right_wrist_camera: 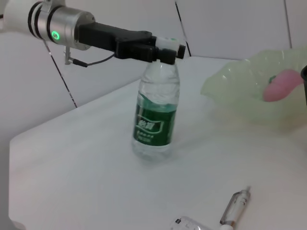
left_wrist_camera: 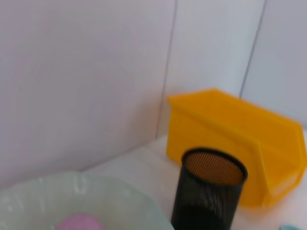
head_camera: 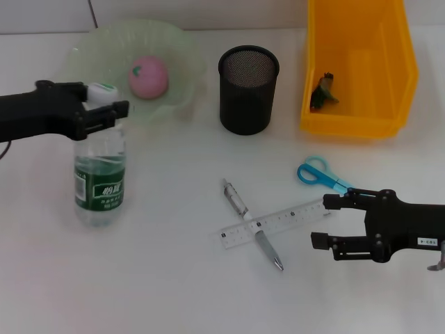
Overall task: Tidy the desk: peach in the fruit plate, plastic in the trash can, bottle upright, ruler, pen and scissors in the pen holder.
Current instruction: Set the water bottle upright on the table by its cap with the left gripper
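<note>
Nearest the robot, the right gripper hangs low over the white desk with its fingers spread apart and nothing between them; it sits just beside the end of the clear ruler and close to the blue-handled scissors; the silver pen lies flat and crosses the ruler, the two touching. Further out on the robot's left, the water bottle with its green label is held at a slight tilt; the left gripper is clenched on the bottle's white cap, seen plainly in the right wrist view. Beyond that, the black mesh pen holder stands near the middle; behind the bottle the pale green fruit plate holds the pink peach. Farthest on the right, the yellow trash can holds a small dark crumpled piece of plastic.
</note>
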Action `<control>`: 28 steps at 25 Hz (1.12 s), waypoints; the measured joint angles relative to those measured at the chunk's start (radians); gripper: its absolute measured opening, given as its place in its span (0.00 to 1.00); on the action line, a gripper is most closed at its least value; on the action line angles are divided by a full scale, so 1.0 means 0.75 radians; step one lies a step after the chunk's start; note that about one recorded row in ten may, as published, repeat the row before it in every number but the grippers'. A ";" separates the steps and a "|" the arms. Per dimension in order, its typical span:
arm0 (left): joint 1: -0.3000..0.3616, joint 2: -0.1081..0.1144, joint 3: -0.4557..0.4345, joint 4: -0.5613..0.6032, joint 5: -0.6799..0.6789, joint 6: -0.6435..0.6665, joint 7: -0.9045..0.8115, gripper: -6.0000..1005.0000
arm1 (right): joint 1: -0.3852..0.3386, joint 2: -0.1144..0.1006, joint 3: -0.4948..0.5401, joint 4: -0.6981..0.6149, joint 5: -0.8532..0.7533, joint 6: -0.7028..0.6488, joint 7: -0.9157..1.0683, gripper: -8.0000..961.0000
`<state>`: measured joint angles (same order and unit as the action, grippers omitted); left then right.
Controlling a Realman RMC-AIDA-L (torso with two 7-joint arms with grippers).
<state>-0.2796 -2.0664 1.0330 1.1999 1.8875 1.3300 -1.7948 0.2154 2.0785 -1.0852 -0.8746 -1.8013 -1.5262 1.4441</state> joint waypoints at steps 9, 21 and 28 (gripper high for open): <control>0.013 0.001 -0.180 -0.170 -0.143 0.079 0.270 0.45 | 0.050 0.003 0.000 -0.004 -0.053 0.008 0.062 0.85; 0.007 -0.005 -0.162 -0.164 -0.196 0.131 0.333 0.47 | 0.050 0.004 0.000 -0.001 -0.055 0.006 0.065 0.85; 0.003 -0.004 -0.163 -0.162 -0.212 0.142 0.343 0.49 | 0.050 0.004 0.004 0.002 -0.055 0.003 0.065 0.85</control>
<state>-0.2774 -2.0693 0.9110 1.0781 1.7283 1.4366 -1.5377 0.2530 2.0817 -1.0822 -0.8733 -1.8424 -1.5238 1.4926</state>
